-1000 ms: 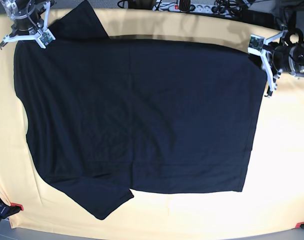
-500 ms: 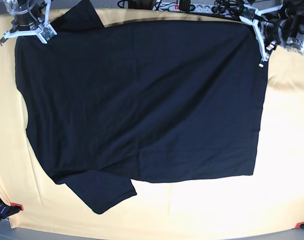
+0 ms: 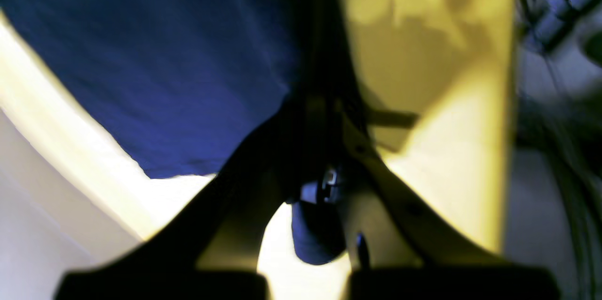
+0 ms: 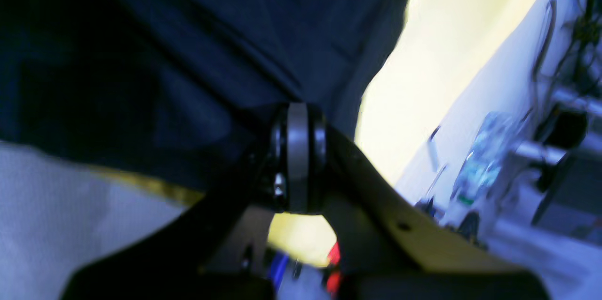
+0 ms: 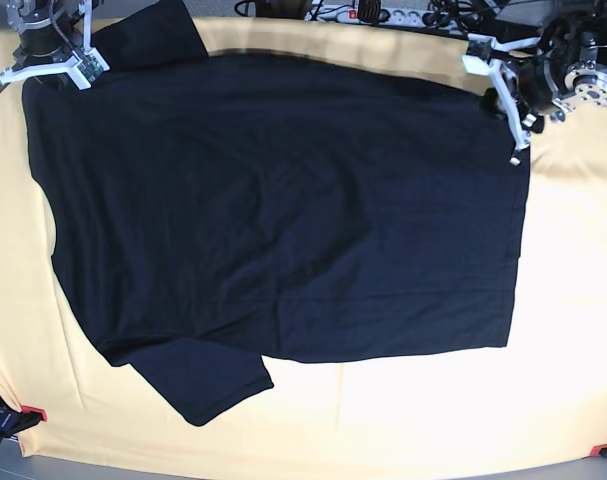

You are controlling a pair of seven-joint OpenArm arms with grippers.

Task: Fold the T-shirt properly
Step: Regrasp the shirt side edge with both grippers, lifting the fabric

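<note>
One black T-shirt (image 5: 283, 210), one yellow table cover (image 5: 573, 300), two grippers, left gripper (image 5: 511, 105), right gripper (image 5: 45, 68)

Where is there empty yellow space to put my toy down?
Bare yellow tabletop runs along the near edge below the large black cloth T-shirt's hem, and down the strip right of it. The far corners are crowded: both end effectors pinch the shirt there.

Yellow table cover (image 5: 583, 300): spread flat. Beyond its far edge, a white power strip (image 5: 378, 14) and tangled dark cables (image 5: 453, 15); red clips (image 5: 33, 413) at near corners.
</note>
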